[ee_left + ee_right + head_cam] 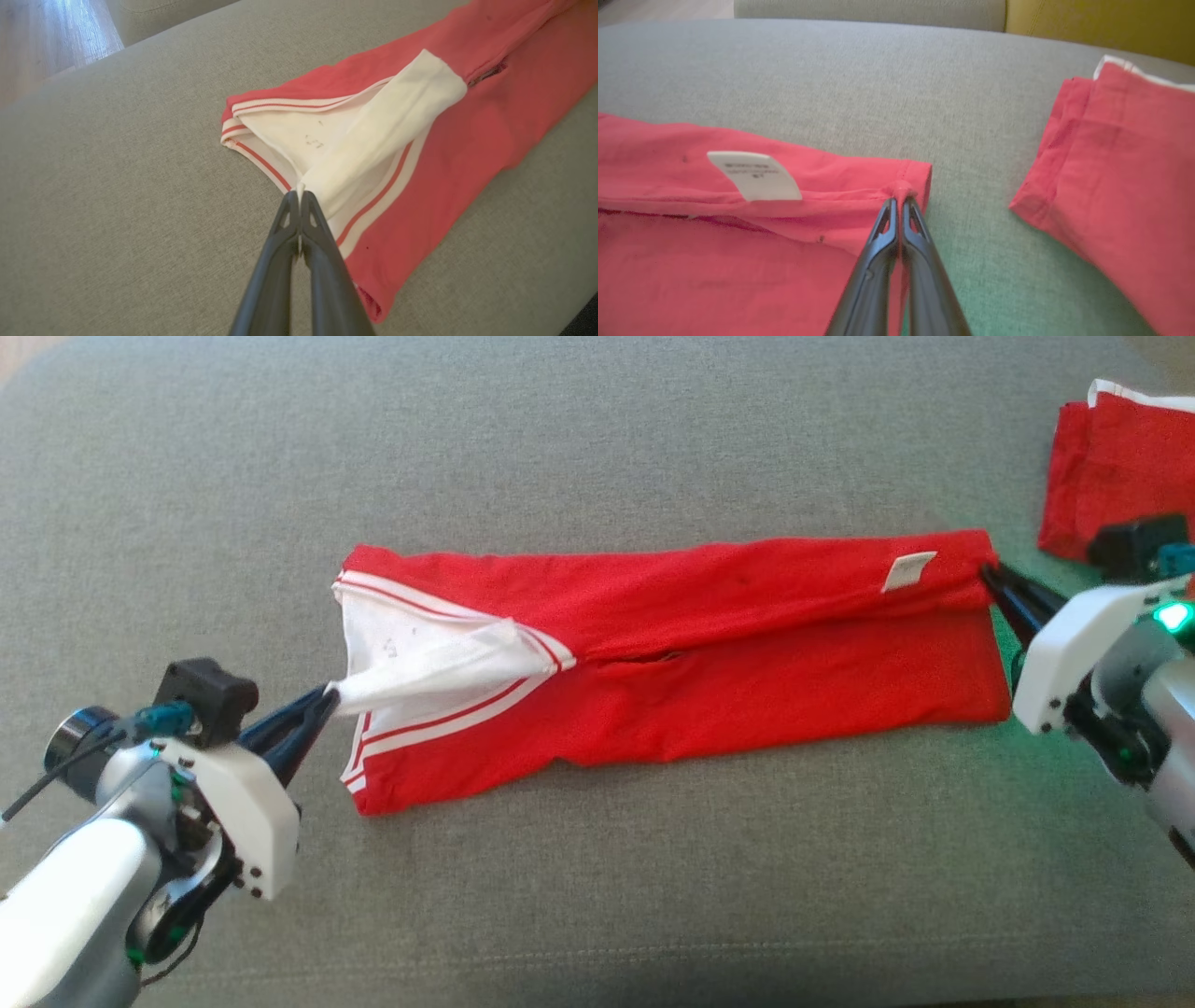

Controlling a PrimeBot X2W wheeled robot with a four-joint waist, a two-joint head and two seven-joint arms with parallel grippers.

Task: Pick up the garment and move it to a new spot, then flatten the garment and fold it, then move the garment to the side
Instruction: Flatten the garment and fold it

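The garment (766, 663) is shown in red, its lining (401, 658) white and edged with red-and-white stripes, its label (908, 571) white. The surface (597, 448) is shown in grey.

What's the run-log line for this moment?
phase: folding | left gripper: shut on garment white flap | right gripper: shut on hem corner | garment: stretched along grey cushion | second red garment: folded, at right

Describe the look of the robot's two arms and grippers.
Both the left gripper and right gripper have white angular housings, long dark tapering fingers, black camera blocks and teal connectors. Left: a black cable. Right: a green light.
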